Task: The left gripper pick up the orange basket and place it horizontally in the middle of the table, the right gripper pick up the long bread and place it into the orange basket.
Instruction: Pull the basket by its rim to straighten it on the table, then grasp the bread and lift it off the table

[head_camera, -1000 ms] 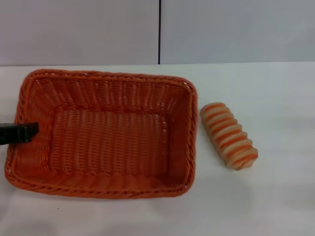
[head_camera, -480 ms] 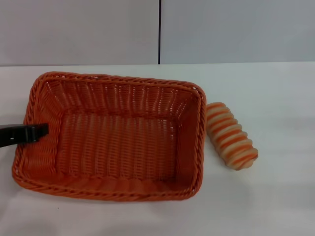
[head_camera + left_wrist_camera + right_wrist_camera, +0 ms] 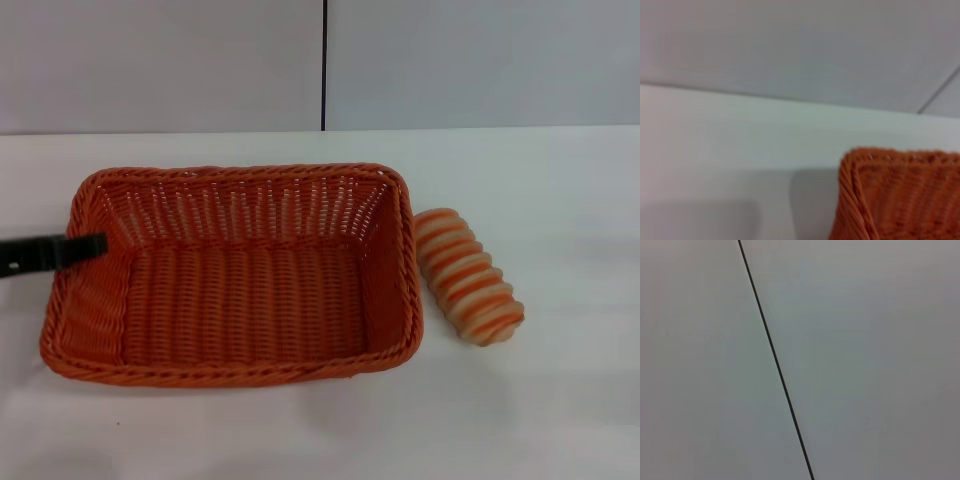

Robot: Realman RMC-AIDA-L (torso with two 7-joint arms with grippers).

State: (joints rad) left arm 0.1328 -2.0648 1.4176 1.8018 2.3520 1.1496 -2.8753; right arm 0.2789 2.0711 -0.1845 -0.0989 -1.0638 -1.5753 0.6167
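The orange basket (image 3: 240, 280) stands lengthwise across the white table (image 3: 560, 400), its long sides nearly parallel to the table's front edge. My left gripper (image 3: 92, 246) comes in from the left, a black finger lying over the basket's left rim, opening to let go of that rim. One corner of the basket (image 3: 905, 200) shows in the left wrist view. The long bread (image 3: 468, 290), cream with orange-brown stripes, lies on the table just right of the basket, its far end almost touching the right rim. My right gripper is out of view.
A grey wall (image 3: 160, 60) with a dark vertical seam (image 3: 323, 65) stands behind the table. The right wrist view shows only that wall and seam (image 3: 775, 360). Bare tabletop extends to the right of the bread and in front of the basket.
My left gripper has moved right and a little away from me, carrying the basket with it. The basket has turned squarer to the table edge and closed up to the bread, which has stayed put.
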